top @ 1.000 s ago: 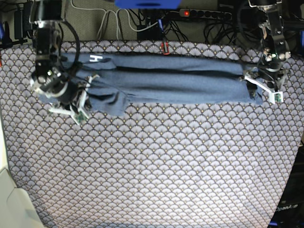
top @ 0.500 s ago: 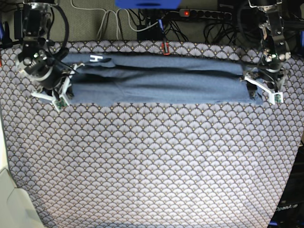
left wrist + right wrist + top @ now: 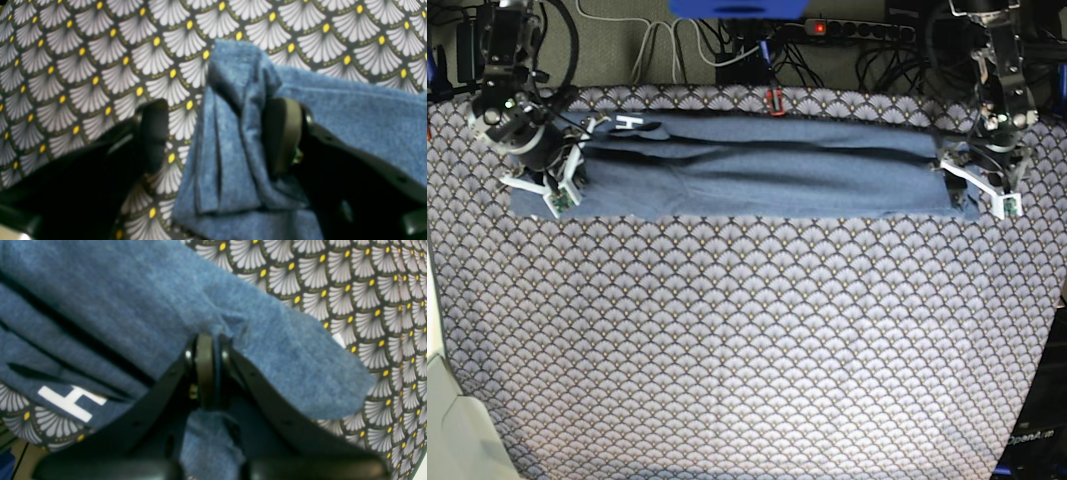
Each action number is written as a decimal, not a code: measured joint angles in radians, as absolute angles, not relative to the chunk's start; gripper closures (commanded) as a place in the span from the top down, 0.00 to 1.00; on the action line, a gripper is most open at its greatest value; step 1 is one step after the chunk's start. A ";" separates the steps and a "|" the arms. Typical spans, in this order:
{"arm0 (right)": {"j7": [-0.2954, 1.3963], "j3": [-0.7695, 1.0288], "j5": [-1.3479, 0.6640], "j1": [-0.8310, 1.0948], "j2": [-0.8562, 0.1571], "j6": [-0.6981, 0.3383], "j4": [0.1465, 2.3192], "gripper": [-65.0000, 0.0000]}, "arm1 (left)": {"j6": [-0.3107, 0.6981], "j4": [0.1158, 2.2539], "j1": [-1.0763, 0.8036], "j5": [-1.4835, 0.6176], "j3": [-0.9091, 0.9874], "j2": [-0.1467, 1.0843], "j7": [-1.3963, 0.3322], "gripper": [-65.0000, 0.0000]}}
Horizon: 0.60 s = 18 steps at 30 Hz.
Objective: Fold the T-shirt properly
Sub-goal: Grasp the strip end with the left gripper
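Holding the T-shirt (image 3: 757, 175) as a long band along the worktop's (image 3: 747, 340) far edge. Right claw (image 3: 208, 340) pinches its lettered end; left claw (image 3: 217, 133) stands apart, straddling the other end. Long axis runs claw to claw.

Base view is evenly lit, brightest at the lower centre, with bowed edges. Both wrist views are soft, near parts dark and blurred.

We see the T-shirt (image 3: 757, 170) lying on the table cover (image 3: 747, 340), stretched between our two grippers. Its ends sit at the right gripper (image 3: 555, 180) and the left gripper (image 3: 979, 180).
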<state>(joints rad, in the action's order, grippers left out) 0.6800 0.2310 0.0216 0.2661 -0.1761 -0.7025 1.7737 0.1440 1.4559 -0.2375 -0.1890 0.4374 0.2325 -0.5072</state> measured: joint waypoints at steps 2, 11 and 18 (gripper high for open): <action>0.680 0.231 0.022 0.266 -0.176 -0.702 1.774 0.00 | 0.146 1.432 -0.237 -0.207 0.438 0.233 -0.482 0.66; 0.680 0.231 0.022 0.266 -0.176 -0.702 1.774 0.00 | 0.164 1.398 -0.227 -0.226 0.437 0.231 -0.460 0.35; 0.680 0.231 0.021 0.266 -0.176 -0.702 1.774 0.00 | 0.180 1.402 -0.227 -0.229 0.434 0.229 -0.460 0.02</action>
